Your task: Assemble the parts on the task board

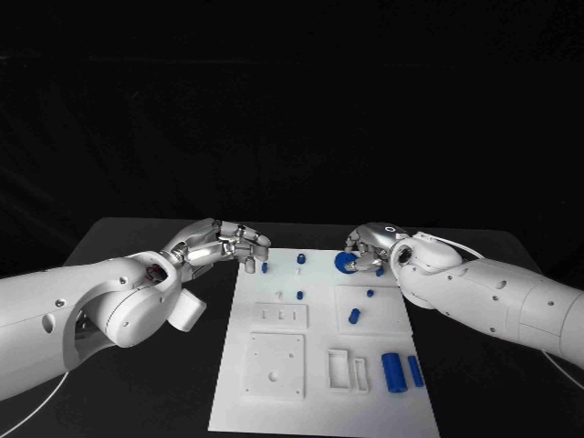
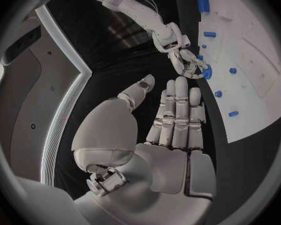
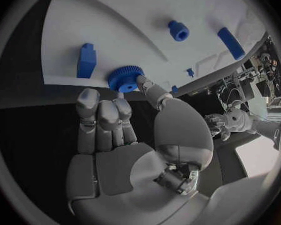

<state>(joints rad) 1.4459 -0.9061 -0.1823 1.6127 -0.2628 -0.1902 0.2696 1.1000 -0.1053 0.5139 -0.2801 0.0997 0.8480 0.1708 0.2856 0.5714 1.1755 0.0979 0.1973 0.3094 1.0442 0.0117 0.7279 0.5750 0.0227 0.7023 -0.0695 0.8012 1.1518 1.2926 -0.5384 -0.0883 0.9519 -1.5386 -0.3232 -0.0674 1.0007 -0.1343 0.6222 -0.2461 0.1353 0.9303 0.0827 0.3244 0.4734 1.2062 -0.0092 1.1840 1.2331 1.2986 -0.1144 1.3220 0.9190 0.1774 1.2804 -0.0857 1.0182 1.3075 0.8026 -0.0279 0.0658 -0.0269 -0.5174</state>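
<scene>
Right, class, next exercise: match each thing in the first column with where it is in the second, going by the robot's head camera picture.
Column one:
1. blue gear
2. left robot hand
3. pair of long blue cylinders

Column two:
A. lying side by side near the near right corner of the task board
B. at the board's far edge, touched by the right robot hand
C. beside the board's far left corner, holding nothing

Pairs: 1-B, 2-C, 3-A

White task board [image 1: 321, 383] on black table [image 1: 148, 239]
</scene>
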